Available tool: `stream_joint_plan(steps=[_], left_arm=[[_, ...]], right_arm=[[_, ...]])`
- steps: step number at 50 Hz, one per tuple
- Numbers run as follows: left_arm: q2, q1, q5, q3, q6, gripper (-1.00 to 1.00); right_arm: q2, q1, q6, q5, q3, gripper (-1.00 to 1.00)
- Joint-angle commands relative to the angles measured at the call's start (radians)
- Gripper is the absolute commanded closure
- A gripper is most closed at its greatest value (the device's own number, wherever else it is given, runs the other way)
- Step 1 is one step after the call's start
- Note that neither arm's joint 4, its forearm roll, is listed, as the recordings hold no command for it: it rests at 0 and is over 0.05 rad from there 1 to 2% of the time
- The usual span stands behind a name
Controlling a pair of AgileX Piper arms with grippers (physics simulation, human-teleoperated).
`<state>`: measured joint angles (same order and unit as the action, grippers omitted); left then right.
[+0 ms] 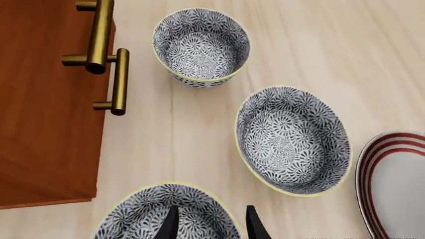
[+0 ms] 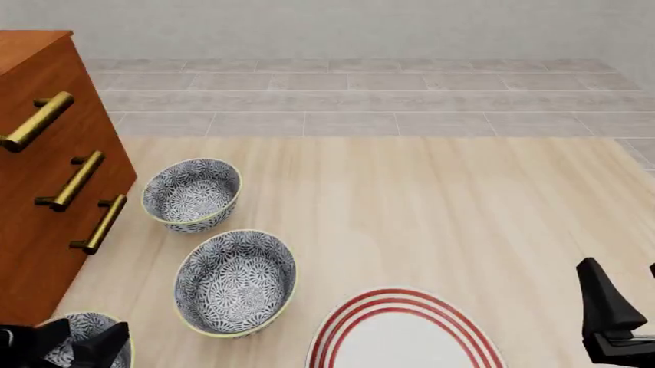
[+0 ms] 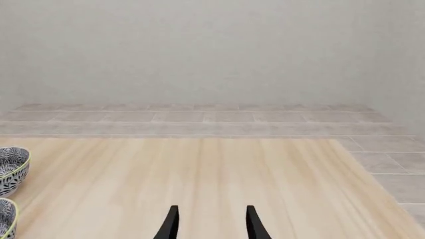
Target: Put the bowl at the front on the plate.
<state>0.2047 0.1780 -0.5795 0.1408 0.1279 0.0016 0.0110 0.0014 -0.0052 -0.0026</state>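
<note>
a: how far along is it?

b: early, i'd judge. the bowl at the front sits on the wooden table at the near left corner, by the base of a brown cabinet, and is not lifted. the left gripper hangs right over it, fingers apart with nothing between them; whether they touch the rim i cannot tell. the grasp, the carry and the set-down are all left to do.

a: and the target?

b: the plate, white with red rings, lies near the front edge around the middle, to the right of the bowls, with nothing on it.

a: the other arm?

b: the right gripper waits at the far right, well apart from everything. its own camera shows its fingers spread and holding nothing.

a: count things, left to right.

b: one cabinet with three brass handles. three patterned bowls: the front one, a middle bowl just beyond it, and a far bowl nearest the cabinet. one plate. two grippers.
</note>
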Motion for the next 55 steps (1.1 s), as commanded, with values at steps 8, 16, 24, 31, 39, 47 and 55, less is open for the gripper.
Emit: stream_joint_plan(steps=[8, 16, 24, 31, 39, 47, 55], left_arm=[[0.044, 0.043, 0.041, -0.029, 0.074, -1.00], [0.075, 0.061, 0.097, -0.074, 0.085, -1.00], [0.125, 0.063, 0.138, -0.091, 0.089, -1.00], [0.165, 0.075, 0.167, -0.107, 0.104, -1.00], [0.214, 0.082, 0.195, -0.115, 0.130, -1.00], [0.239, 0.090, 0.218, -0.129, 0.150, -1.00], [0.259, 0.090, 0.235, -0.139, 0.156, -1.00]], right_arm=[[-0.001, -0.001, 0.004, -0.003, 0.000, -1.00], [-0.001, -0.004, 0.008, -0.005, 0.000, -1.00], [-0.001, -0.007, 0.013, -0.006, -0.001, -1.00], [-0.001, -0.006, 0.017, -0.006, 0.000, -1.00], [-0.001, -0.005, 0.022, -0.005, 0.000, -1.00], [-0.001, -0.005, 0.027, -0.007, 0.000, -1.00], [-0.001, -0.006, 0.030, -0.007, 0.000, -1.00]])
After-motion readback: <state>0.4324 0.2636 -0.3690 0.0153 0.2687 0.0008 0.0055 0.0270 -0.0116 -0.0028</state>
